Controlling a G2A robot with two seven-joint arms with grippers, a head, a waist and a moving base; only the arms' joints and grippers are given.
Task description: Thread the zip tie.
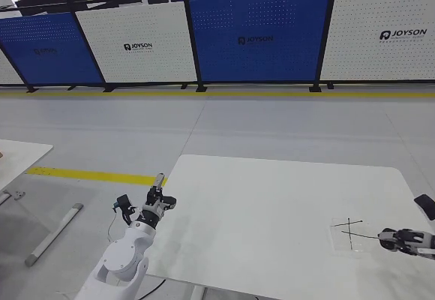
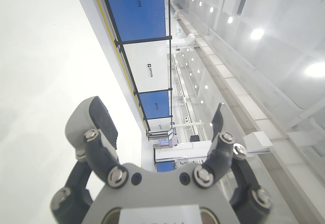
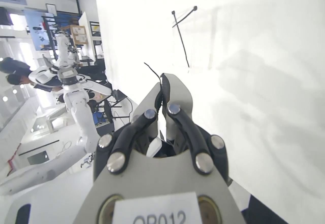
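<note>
Right gripper is clamped on a black zip tie. Pads are pressed together, with a long thin end poking past the tips. In the top view it sits low at the right edge of the white table, just beside the clear tray. The tie's free end looks to reach over the tray. Two spare ties lie crossed inside the tray, neither touched by a gripper. Can't tell where the held tie's head is; the fingers hide it.

Left gripper has its fingers wide apart with nothing between the pads. It points up at the left table edge, well apart from the tray and the right arm.

My read: the pick is done and threading hasn't begun. Notes for the step:
- It needs a second grip, so the two grippers should meet over bare table, away from the tray.
- Lift the tie clear of the tray wall first so it doesn't snag the crossed spares.
- The tie is thin and springy, so the free end will likely wobble. Go slow and let it settle before aligning.
- The left gripper should pinch right at the head, flat, with the slot open toward the tail, so it can't twist.
- Keep the exposed tail short for stiffness and feed it straight along the slot axis.
- Confirm from a wrist view that the tip is through before regripping to pull.
</note>
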